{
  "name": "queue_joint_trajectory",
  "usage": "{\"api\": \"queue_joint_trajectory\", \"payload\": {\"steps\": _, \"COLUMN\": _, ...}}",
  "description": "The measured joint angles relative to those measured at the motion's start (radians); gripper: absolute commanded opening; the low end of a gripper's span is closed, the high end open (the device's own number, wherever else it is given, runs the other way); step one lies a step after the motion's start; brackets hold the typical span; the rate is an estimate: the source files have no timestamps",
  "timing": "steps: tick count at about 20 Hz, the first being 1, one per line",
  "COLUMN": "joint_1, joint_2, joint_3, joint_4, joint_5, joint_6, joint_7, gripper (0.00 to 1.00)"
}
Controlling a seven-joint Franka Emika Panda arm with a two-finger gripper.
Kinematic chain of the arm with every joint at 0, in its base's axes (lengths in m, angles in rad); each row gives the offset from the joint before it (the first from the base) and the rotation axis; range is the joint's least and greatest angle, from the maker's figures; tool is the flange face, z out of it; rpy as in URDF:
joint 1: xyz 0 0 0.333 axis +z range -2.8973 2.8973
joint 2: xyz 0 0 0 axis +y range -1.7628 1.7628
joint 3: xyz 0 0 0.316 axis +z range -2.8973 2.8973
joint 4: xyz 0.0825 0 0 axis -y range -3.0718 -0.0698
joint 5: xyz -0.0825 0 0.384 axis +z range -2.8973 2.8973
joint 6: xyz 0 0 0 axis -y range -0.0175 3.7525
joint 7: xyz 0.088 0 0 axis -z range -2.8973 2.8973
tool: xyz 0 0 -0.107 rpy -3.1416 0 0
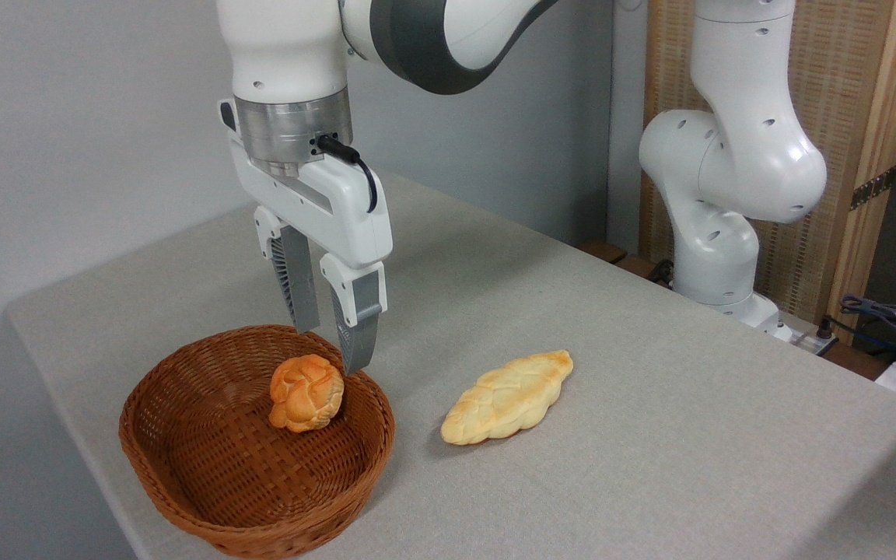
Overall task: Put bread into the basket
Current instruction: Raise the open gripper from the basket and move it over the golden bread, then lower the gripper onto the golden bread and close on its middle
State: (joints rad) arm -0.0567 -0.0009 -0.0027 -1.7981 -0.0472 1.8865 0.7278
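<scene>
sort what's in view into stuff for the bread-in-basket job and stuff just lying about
Part of the job:
- round bun, lying in the basket
- braided loaf, on the table
- wicker basket
- end effector, open above the bun

Just lying about:
- cables at the far right edge
- woven screen behind the arm
</scene>
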Motion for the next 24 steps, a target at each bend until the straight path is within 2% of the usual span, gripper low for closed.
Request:
{"api": "queue_joint_trajectory", "payload": {"steps": 4, "joint_1": -0.001, "joint_2": 0.0, "joint_3": -0.002, "joint_4": -0.001, "joint_5": 0.0, "joint_6": -0.002, "joint_7": 0.0, "gripper": 1.0}}
{"api": "queue_joint_trajectory", "payload": {"steps": 10, "joint_1": -0.002, "joint_2": -0.007, "joint_3": -0.001, "joint_4": -0.002, "joint_5": 0.0, "joint_6": -0.097, "joint_7": 0.009, "gripper": 1.0}}
{"api": "queue_joint_trajectory", "payload": {"steps": 14, "joint_1": -0.002, "joint_2": -0.028, "joint_3": -0.001, "joint_4": -0.047, "joint_5": 0.001, "joint_6": -0.114, "joint_7": 0.016, "gripper": 1.0}}
{"api": "queue_joint_trajectory", "payload": {"steps": 19, "joint_1": -0.001, "joint_2": -0.089, "joint_3": 0.001, "joint_4": -0.174, "joint_5": 0.09, "joint_6": -0.115, "joint_7": 0.07, "gripper": 1.0}}
{"api": "queue_joint_trajectory", "payload": {"steps": 24, "joint_1": 0.002, "joint_2": -0.137, "joint_3": 0.038, "joint_4": -0.284, "joint_5": 0.102, "joint_6": -0.111, "joint_7": 0.135, "gripper": 1.0}}
